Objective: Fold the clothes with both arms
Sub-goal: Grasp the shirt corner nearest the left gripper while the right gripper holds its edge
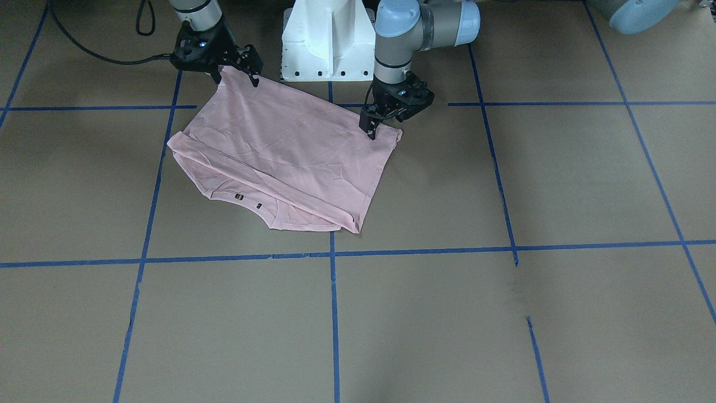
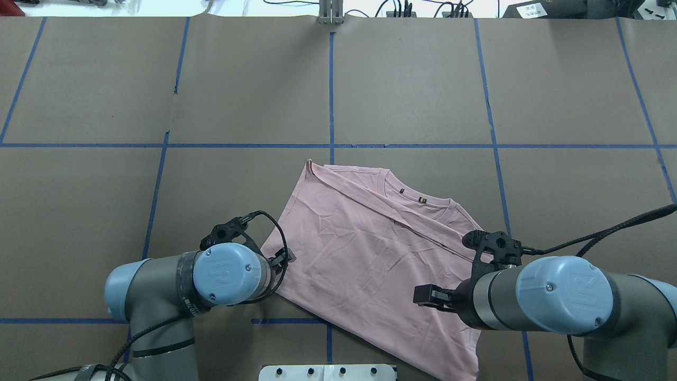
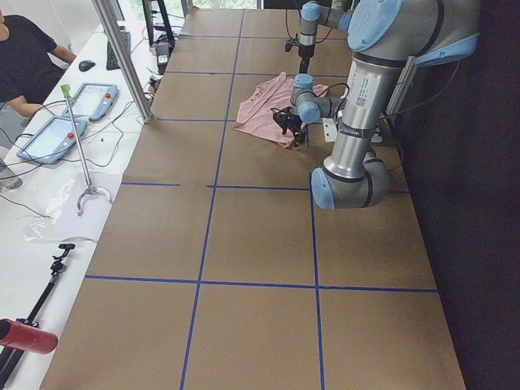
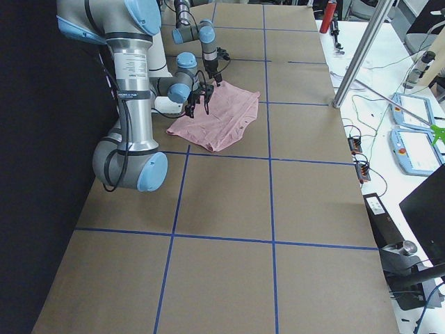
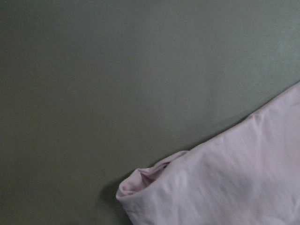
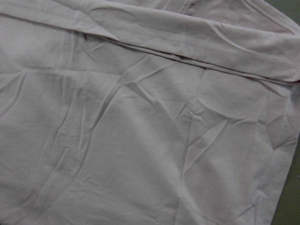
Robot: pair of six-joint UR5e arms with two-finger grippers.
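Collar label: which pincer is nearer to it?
Right. The right pincer is over the shirt on the label side; the left pincer is at the opposite corner, farther.

Right arm (image 4: 132, 104) and left arm (image 4: 193, 31) reach a pink T-shirt (image 4: 219, 122) lying on the table (image 4: 229, 202).

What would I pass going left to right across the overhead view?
the left arm → the shirt → the right arm
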